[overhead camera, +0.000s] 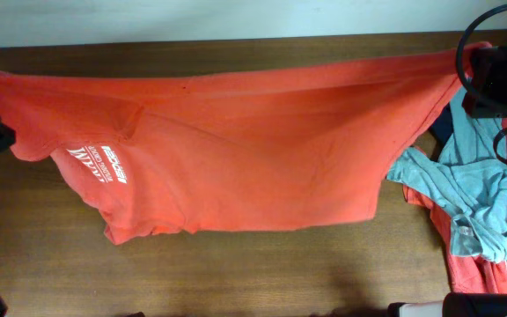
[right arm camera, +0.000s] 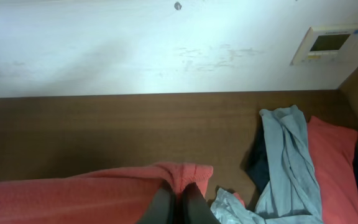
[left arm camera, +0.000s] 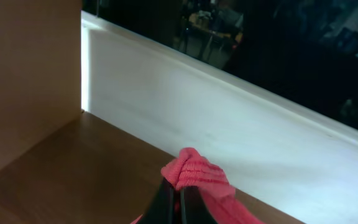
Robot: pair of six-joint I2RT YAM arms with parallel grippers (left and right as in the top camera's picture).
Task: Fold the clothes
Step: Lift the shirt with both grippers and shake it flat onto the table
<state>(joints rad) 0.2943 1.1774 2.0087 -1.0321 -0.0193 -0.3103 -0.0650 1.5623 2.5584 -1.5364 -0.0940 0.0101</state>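
The worktop (overhead camera: 236, 273) is spanned by the orange-red T-shirt (overhead camera: 253, 150), which is stretched wide between the two arms with its lower hem sagging. For a clean fold, it is judged that both ends should be lowered together under even tension, so the cloth is laid flat. The other clothes (overhead camera: 478, 194) are heaped at the right end. A bunched edge of the shirt is pinched in the left jaws, and the opposite edge in the right jaws.

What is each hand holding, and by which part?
Both hold one orange-red T-shirt, stretched between them: the left hand pinches a bunched edge at one end, the right hand the opposite end.
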